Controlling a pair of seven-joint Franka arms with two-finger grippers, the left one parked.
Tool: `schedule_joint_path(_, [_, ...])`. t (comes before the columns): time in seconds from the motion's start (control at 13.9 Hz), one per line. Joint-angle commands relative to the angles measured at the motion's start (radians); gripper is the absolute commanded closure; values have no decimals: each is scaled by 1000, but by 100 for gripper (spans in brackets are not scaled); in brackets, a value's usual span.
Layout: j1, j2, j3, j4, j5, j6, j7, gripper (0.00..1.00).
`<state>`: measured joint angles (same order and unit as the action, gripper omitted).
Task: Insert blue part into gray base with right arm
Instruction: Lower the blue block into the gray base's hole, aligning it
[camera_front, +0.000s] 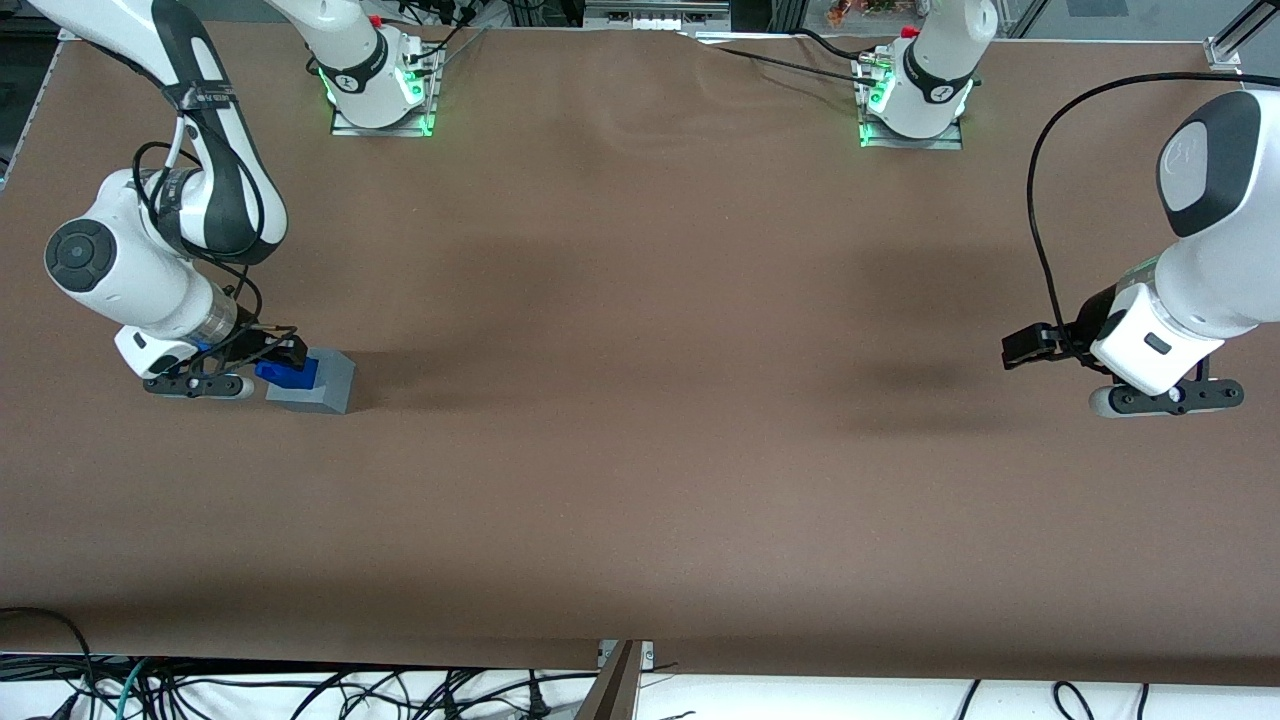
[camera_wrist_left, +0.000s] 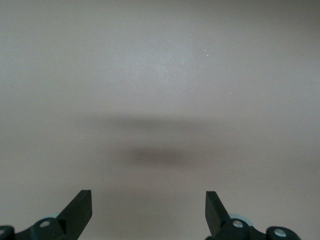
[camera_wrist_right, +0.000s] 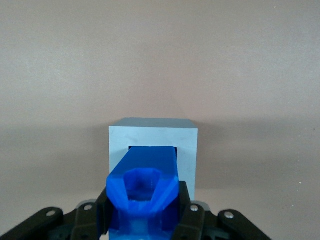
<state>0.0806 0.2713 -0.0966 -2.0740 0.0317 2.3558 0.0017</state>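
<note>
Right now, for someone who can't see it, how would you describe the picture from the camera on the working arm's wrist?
The gripper holds a blue part between its black fingers, the part's end reaching into the square recess of a gray base. The base stands on a plain brown table.

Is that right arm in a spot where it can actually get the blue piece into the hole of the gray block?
Probably yes. The gripper is shut on the blue part, whose front end already reaches into the square recess of the gray base. Nothing else lies near the base on the table.
</note>
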Motion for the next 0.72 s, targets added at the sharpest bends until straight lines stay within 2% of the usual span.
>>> schedule_joint_path(0.0, [-4, 26, 1, -55, 2, 72, 32, 100])
schedule_joint_path(0.5, [-4, 45, 1, -54, 2, 72, 12, 99])
schedule_joint_path(0.57, [-4, 45, 1, -52, 2, 71, 12, 75])
schedule_joint_path(0.65, [-4, 43, 1, -52, 2, 69, 14, 1])
